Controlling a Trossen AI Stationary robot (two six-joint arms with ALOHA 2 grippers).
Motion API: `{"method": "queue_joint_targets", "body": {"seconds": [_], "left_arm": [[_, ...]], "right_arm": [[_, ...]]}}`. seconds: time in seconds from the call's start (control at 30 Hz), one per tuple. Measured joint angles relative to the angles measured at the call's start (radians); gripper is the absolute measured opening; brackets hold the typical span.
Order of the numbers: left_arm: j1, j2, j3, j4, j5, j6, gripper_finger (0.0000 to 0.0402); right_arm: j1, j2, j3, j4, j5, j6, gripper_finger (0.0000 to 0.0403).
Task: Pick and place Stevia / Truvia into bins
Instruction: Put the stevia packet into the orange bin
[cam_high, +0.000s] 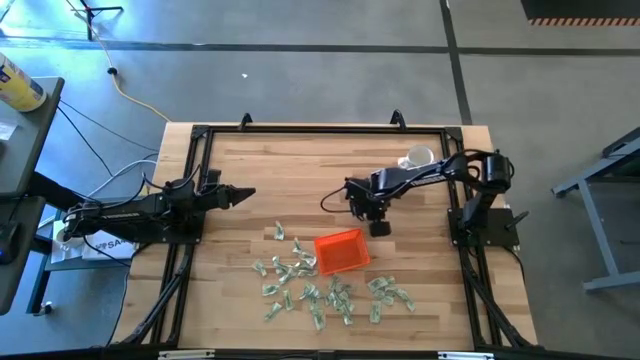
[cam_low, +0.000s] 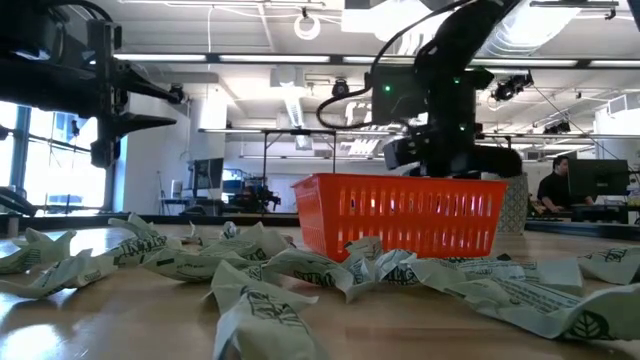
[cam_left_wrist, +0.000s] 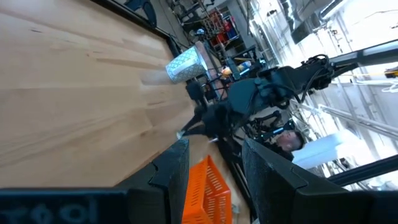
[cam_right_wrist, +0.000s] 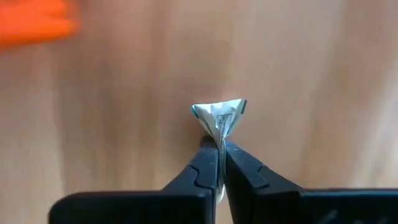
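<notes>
Technician: Risk assessment first. The right gripper (cam_right_wrist: 219, 163), a pair of dark fingers, is clamped on one small pale green-and-white paper sachet (cam_right_wrist: 219, 118). The middle of the sachet lies between the fingertips; one end fans out ahead of them, crumpled. A pinch that loosens could let the paper slide free during transfer, and the sachet would then land on the wooden table (cam_high: 300, 170) short of the shallow orange plastic tray (cam_high: 341, 251).

Inspector: Where does the tray lie from the gripper?

Technician: In the high view it is near the right gripper (cam_high: 366, 211), on the side toward the loose sachets (cam_high: 330, 292). A second hazard is a release made too early or off to one side, since the tray walls are low and light paper may drift.

Inspector: Orientation of the held sachet?

Technician: It projects straight forward from the fingertips. Because of the folding, its long axis cannot be judged with confidence, though it appears to run in line with the fingers.

Inspector: And the other arm?

Technician: The left gripper (cam_high: 243, 195) waits well apart from the tray, its fingers (cam_left_wrist: 171, 180) standing apart with nothing between them.
</notes>
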Motion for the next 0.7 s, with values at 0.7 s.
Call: {"method": "queue_joint_targets", "body": {"seconds": [0.7], "left_arm": [[0.0,0.103,0.0,-0.014,0.224,0.132,0.0182]], "right_arm": [[0.285,0.053,0.289,0.038,-0.255,0.555,0.0124]]}}
